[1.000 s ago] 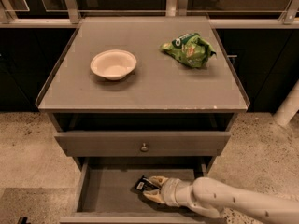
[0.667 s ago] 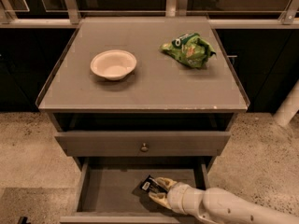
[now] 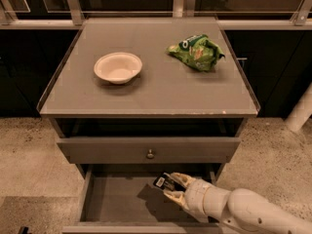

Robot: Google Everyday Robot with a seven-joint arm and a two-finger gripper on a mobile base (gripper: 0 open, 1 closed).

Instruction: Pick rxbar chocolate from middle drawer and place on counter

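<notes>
- Arm comes in from the lower right, reaching left into the open drawer; hand is right of centre.
- Fingers closed on the chocolate bar, held tilted above the drawer floor.
- Open floor left of the hand; upper drawer front close above it.
- Worktop: one bowl, one green bag, well apart.

Small flat black wrapper with a white label patch, the rxbar chocolate, is pinched at the tips of the cream two-finger gripper, tilted and sticking out past the fingertips. The wide shallow grey middle drawer is open, its floor just below the gripper. The flat grey rimmed counter is above the gripper, further back.
</notes>
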